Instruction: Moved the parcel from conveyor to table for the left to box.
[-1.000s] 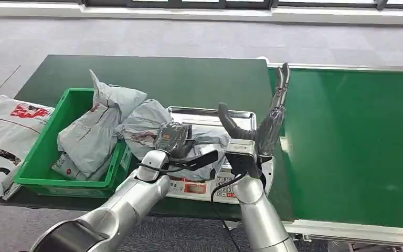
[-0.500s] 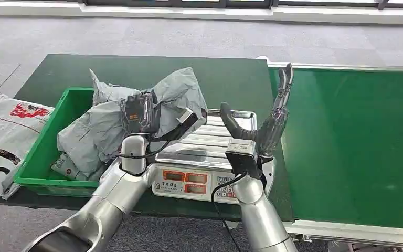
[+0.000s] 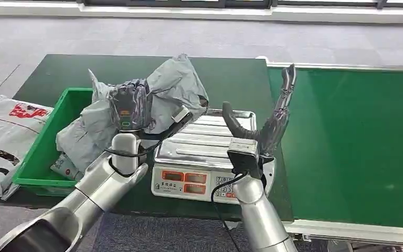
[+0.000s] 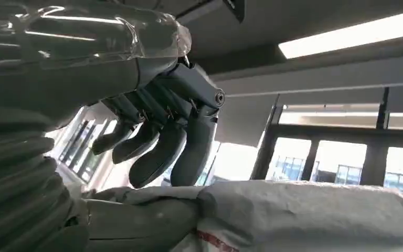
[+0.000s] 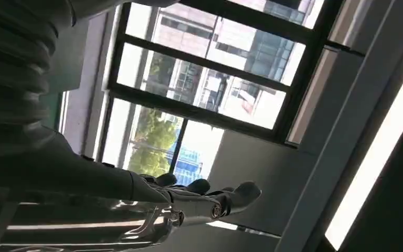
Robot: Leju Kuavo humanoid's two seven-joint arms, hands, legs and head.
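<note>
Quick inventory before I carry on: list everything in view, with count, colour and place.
Held parcel: one, grey, lifted over the scale's near-left edge.
Parcels in bin: several, grey, piled inside.
Bin: one, green, left on table.
Scale: one, steel platter, table's front.
Table: one, dark green.
Conveyor: one, green, right.
Printed bag: one, white, table's left end.
Left hand: grips the held parcel.
Right hand: open, raised beside scale.

Dark green worktop [image 3: 136, 68] carries a green plastic crate [image 3: 42, 152] at left, holding grey poly-bag parcels [image 3: 81, 142]. Steel-topped weighing scale [image 3: 204, 152] sits right of the crate; green conveyor belt [image 3: 351, 142] lies right of the scale. Left hand [image 3: 131, 107] holds a crumpled grey poly-bag parcel [image 3: 176, 92] above the crate-scale gap; right hand [image 3: 265, 128] is raised at the scale's right edge.
</note>
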